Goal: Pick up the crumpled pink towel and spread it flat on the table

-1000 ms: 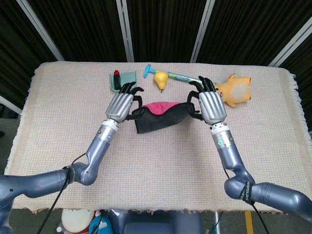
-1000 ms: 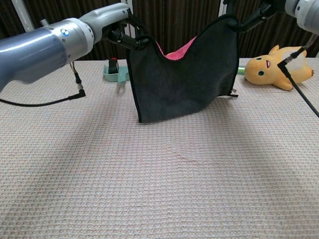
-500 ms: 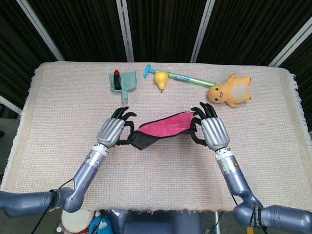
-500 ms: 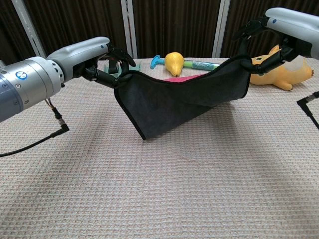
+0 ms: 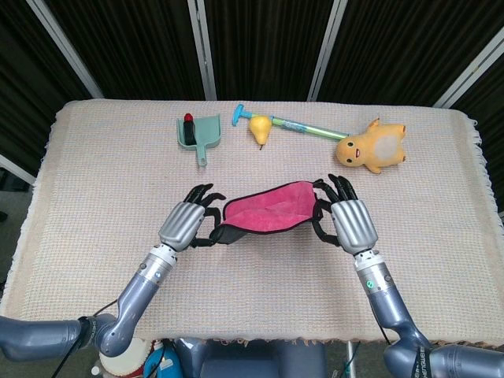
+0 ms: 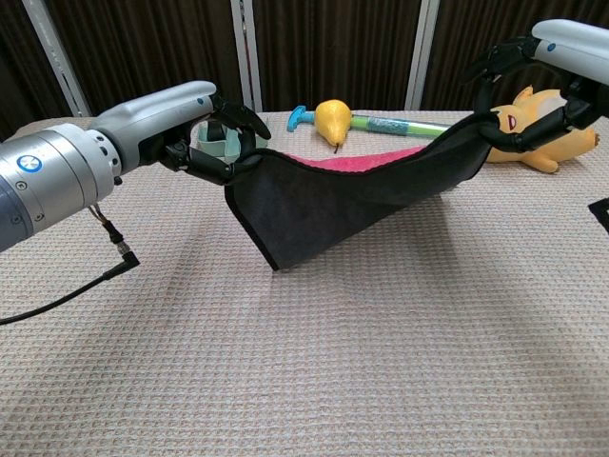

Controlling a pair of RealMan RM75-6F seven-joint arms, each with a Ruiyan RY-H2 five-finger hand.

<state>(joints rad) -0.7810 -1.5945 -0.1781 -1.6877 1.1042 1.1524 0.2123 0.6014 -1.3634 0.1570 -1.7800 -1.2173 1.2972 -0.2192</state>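
Observation:
The towel (image 5: 266,216) is pink on top and black underneath, and it hangs stretched between my two hands above the middle of the table. My left hand (image 5: 186,223) pinches its left corner and my right hand (image 5: 349,223) pinches its right corner. In the chest view the towel (image 6: 347,205) shows mostly its black side, sagging in a fold whose lowest tip is near the cloth of the table. There my left hand (image 6: 209,143) holds one end and my right hand (image 6: 533,90) holds the other, higher end.
Along the far side of the table (image 5: 94,173) lie a green dustpan (image 5: 197,132) with a red item, a yellow pear (image 5: 261,127), a blue-green stick toy (image 5: 299,124) and a yellow plush animal (image 5: 372,148).
Both hands have come back toward me and lower, carrying the towel from the far middle to the table's centre. The towel has tilted, so its pink side now faces up.

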